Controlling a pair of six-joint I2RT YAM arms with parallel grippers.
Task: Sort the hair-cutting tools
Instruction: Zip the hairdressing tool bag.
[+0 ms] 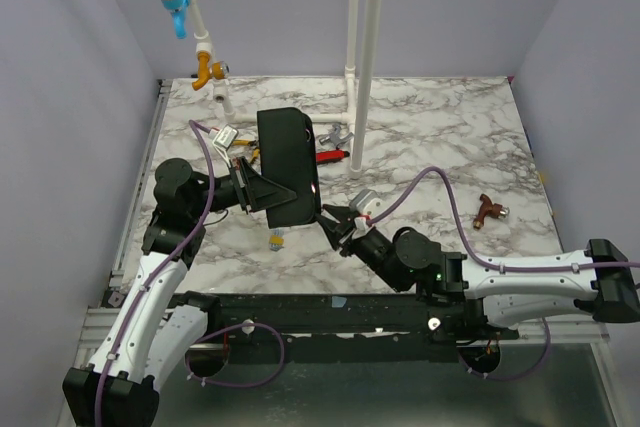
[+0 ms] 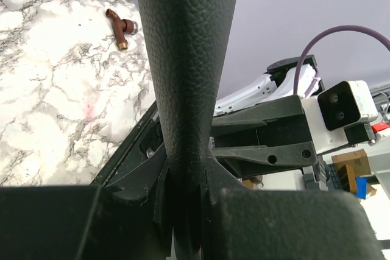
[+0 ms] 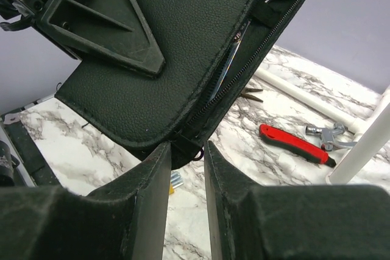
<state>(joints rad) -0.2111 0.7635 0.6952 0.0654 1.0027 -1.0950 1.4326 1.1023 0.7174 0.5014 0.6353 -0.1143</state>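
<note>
Left end effector [image 1: 256, 187] gripping black case [image 1: 288, 152]

The black case [image 1: 288, 167], held up off the counter [image 1: 440, 137], blocks the middle. Just behind it the white pipes [image 1: 362, 67] stand upright with a red tool [image 1: 333, 155] lying at their foot. To the right the marble lies open, with only a brown tap [image 1: 488, 210] near the edge and a purple cable [image 1: 430, 171] arching across.
</note>
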